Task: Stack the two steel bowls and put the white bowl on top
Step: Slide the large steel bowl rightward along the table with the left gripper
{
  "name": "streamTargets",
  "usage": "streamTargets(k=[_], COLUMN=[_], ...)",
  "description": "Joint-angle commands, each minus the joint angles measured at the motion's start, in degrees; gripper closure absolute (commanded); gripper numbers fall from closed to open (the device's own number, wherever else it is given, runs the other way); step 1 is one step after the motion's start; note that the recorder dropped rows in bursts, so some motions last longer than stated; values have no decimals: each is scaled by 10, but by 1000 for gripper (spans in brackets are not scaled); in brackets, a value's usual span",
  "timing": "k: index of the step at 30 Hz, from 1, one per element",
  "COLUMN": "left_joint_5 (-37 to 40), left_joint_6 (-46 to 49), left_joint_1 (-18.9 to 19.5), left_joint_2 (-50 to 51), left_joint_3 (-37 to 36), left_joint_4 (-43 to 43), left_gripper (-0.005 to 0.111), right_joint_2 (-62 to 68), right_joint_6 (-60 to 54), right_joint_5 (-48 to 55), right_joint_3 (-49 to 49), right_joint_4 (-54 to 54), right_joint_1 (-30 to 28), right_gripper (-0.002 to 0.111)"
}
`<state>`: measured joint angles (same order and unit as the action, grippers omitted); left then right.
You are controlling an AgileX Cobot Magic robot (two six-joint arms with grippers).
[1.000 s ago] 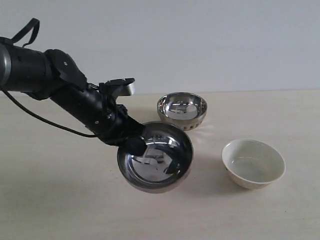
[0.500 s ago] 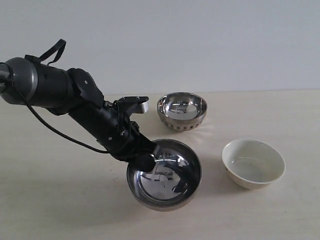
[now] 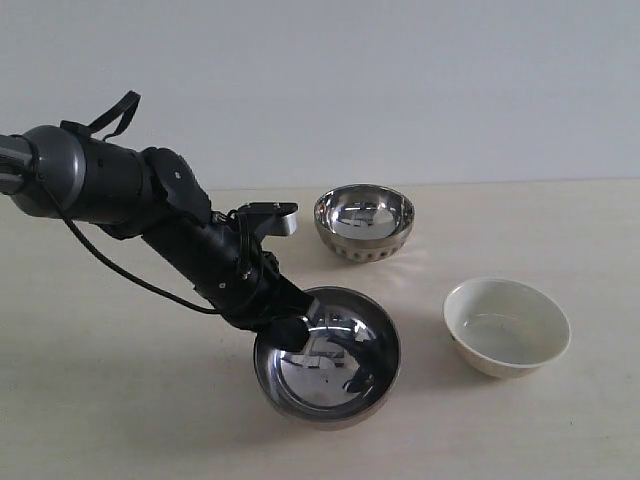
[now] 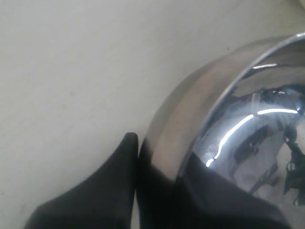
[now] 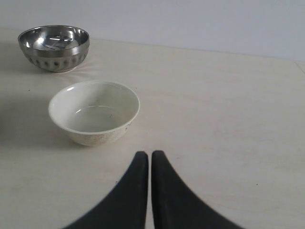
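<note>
A smooth steel bowl (image 3: pixel 330 362) sits low over the table at front centre, tilted toward the camera. My left gripper (image 3: pixel 290 328) is shut on its far-left rim. In the left wrist view one finger (image 4: pixel 125 157) lies outside the wall and the other inside the smooth steel bowl (image 4: pixel 200 109). The dotted steel bowl (image 3: pixel 364 220) (image 5: pixel 54 46) stands upright further back. The white bowl (image 3: pixel 507 326) (image 5: pixel 94 112) stands at the right, empty. My right gripper (image 5: pixel 150 155) is shut and empty, short of the white bowl; the exterior view does not show it.
The pale table (image 3: pixel 120 400) runs back to a grey wall (image 3: pixel 400 80). My left arm (image 3: pixel 150 215) slants in from the left with a loose cable (image 3: pixel 110 265) under it.
My left arm has carried the smooth steel bowl down and a little to the right, toward the tabletop. The dotted bowl, the white bowl and the right gripper have not moved.
</note>
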<state>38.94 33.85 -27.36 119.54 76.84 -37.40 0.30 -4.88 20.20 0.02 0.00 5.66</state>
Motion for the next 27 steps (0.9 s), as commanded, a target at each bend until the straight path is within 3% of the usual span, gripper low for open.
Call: streamTargets(k=[1,24,27], left_joint_5=[-5,-13,-14], left_joint_6=[9,15,15], left_joint_1=[-2,-2,-2], left_joint_2=[1,24,24], left_joint_3=[-1,-1,-1], left_joint_4=[-5,-7,-12], left_gripper=[103,103,91], right_joint_2=[-3,-3,-3], right_joint_6=[-2,-2,-2], right_joint_5=[-6,-6,-6], right_joint_3=[0,0,0], right_joint_4=[-6,-6,-6], right_joint_1=[-4,-4,-4], right_gripper=[108,108,108])
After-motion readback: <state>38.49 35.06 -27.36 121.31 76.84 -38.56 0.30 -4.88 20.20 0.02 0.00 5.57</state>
